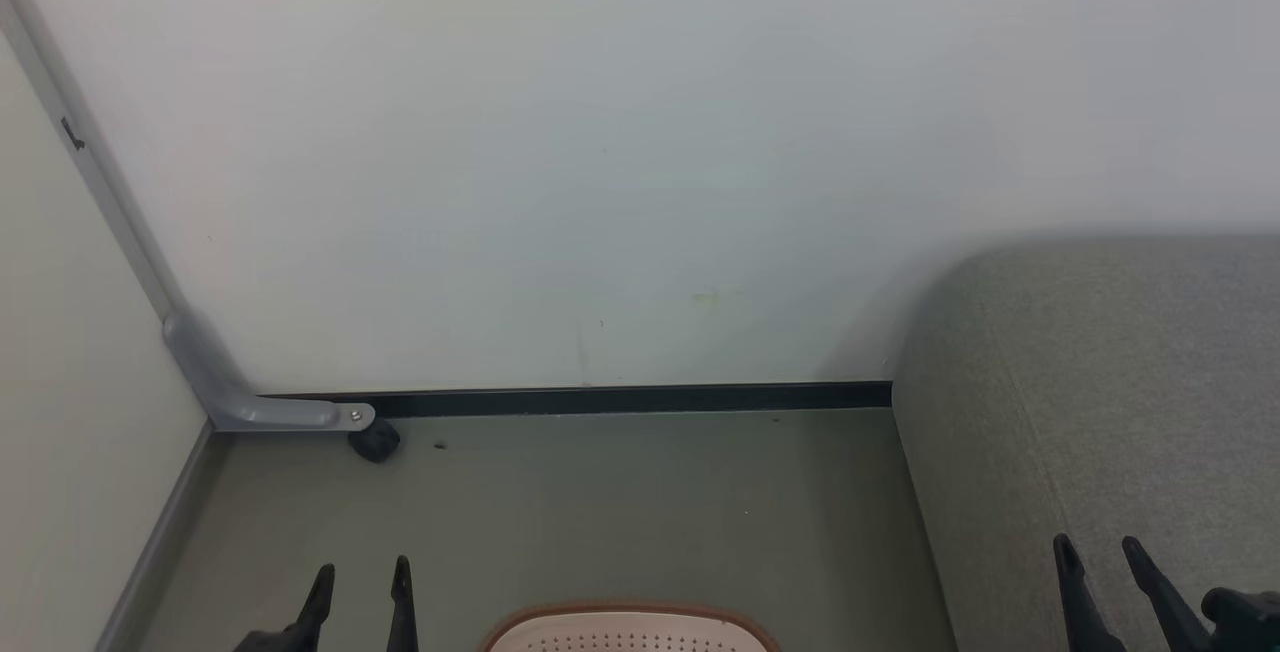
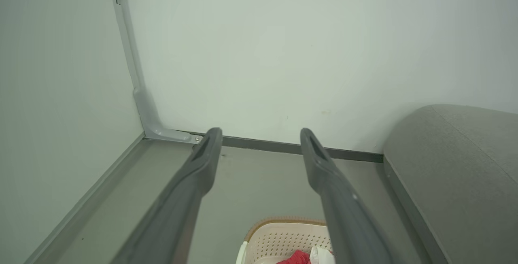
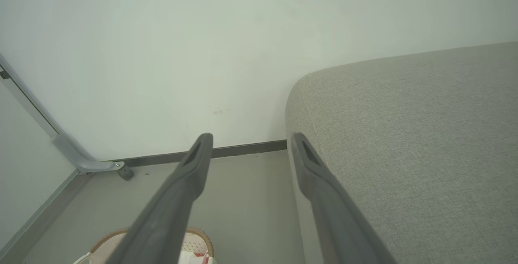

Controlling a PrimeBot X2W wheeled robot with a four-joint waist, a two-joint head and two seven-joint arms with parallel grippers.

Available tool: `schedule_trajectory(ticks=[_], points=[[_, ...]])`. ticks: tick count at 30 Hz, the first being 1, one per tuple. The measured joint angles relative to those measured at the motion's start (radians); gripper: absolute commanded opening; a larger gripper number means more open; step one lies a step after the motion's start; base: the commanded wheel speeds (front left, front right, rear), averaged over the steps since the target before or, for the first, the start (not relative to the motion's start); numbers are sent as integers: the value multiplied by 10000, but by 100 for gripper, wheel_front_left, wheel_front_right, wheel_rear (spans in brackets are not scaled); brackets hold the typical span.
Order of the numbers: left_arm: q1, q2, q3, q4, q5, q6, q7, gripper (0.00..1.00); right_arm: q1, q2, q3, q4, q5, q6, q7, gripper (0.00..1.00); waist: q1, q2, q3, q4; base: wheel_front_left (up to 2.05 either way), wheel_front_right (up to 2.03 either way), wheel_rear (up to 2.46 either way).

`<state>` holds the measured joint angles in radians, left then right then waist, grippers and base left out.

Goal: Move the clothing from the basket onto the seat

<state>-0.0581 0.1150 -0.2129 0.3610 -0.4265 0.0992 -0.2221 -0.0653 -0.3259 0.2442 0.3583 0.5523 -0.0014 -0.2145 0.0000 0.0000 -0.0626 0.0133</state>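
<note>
The left tool [image 1: 362, 577] and right tool [image 1: 1097, 554] hover empty, fingers spread, apparently ready for a first reach; the red clothing [image 2: 297, 257] lies in the basket [image 2: 283, 237] on the floor [image 1: 650, 502], near the rounded corner of the seat [image 1: 1100, 382] it is bound for.

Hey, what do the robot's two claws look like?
The left claw and right claw each have two long, slim, dark fingers tapering to pointed tips. Close up, the fingers are matte charcoal grey with a shallow elongated recess near each tip.
</note>
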Motion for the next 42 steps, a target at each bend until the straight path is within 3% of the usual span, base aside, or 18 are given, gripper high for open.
schedule_trajectory(ticks=[9,42], points=[[12,-169,198,228,1135,247,-272,100,0,-196,247,12,-1062,-174,-337,100,0,0,-83,15,0,0,0],[35,-311,474,734,1235,247,-272,100,176,-182,8,-234,-1218,-221,-341,100,0,0,-57,24,0,0,0]])
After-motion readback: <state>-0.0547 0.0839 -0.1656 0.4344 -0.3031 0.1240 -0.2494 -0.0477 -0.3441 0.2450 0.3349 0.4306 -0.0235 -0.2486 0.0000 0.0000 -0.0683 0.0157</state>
